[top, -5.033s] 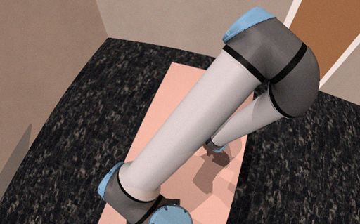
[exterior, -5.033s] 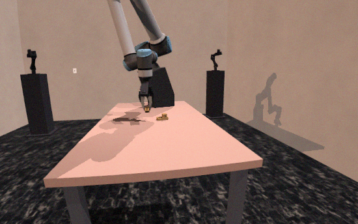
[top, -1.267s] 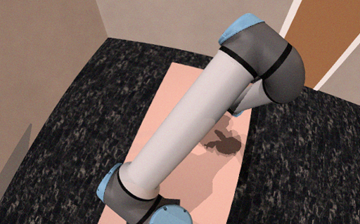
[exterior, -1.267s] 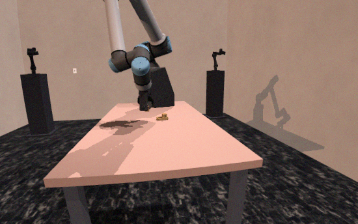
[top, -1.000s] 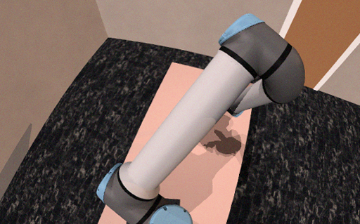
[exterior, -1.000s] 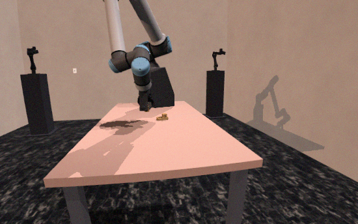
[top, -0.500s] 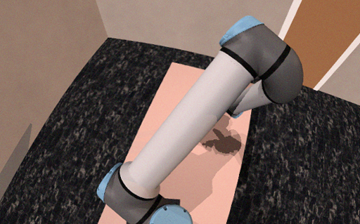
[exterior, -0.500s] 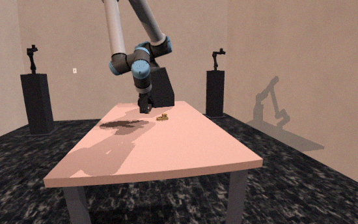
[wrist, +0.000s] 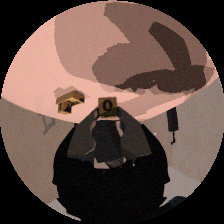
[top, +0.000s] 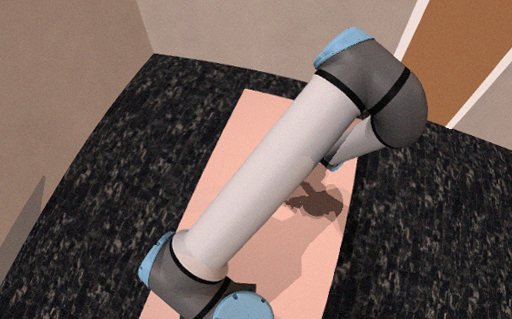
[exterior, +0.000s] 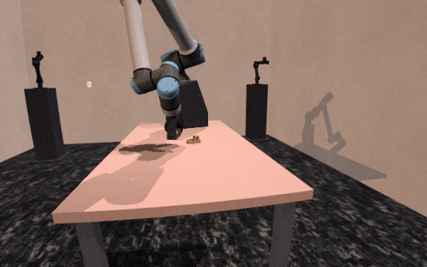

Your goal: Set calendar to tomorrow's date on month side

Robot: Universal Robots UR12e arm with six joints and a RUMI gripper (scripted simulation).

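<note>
My gripper is shut on a small wooden cube whose face towards the wrist camera shows a 0. It holds the cube just above the pink table. The wooden calendar tray with the other cube in it stands on the table a little to the right of the gripper in the exterior view and to the left of the held cube in the wrist view. In the top view the arm hides the tray, the cubes and the gripper.
Two black pedestals with camera arms stand behind the table. The arm's dark base block stands at the table's far end. Walls enclose the room.
</note>
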